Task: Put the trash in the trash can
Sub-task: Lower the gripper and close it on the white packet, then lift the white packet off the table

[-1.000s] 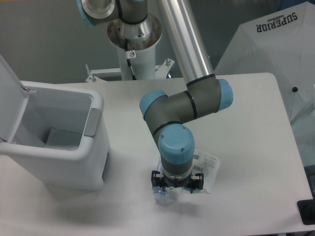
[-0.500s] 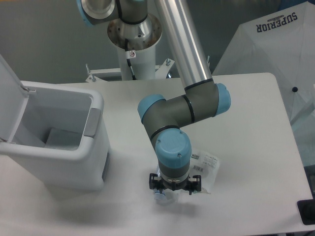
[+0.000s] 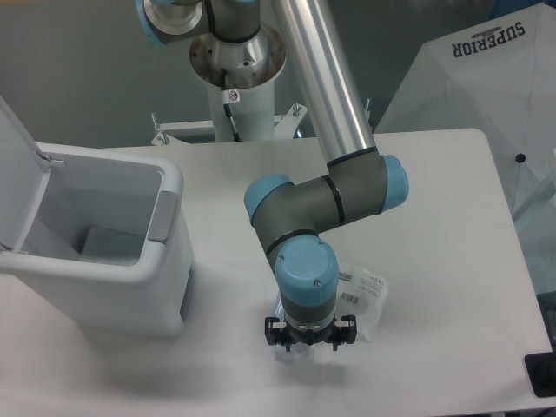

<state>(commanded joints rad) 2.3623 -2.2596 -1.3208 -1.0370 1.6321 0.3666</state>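
Observation:
The trash can (image 3: 170, 186) is a boxy white bin on the left of the table, its hinged lid (image 3: 16, 165) standing open. A flat clear packet (image 3: 365, 294) with green-white labels and a barcode lies on the table, partly under the arm's wrist. My gripper (image 3: 310, 339) points straight down just left of the packet, close to the tabletop. Its black finger links are spread to both sides, so it looks open. The blue wrist cap leaves the fingers in view. The crushed bottle is hidden beneath the gripper.
The arm's base column (image 3: 236, 78) stands at the back of the table. A white umbrella-like cover (image 3: 486, 78) sits past the right edge. A dark object (image 3: 542, 375) is at the front right corner.
The wrist and gripper have shifted slightly toward the front of the table. The bottle end that showed below the gripper's left side is now covered.

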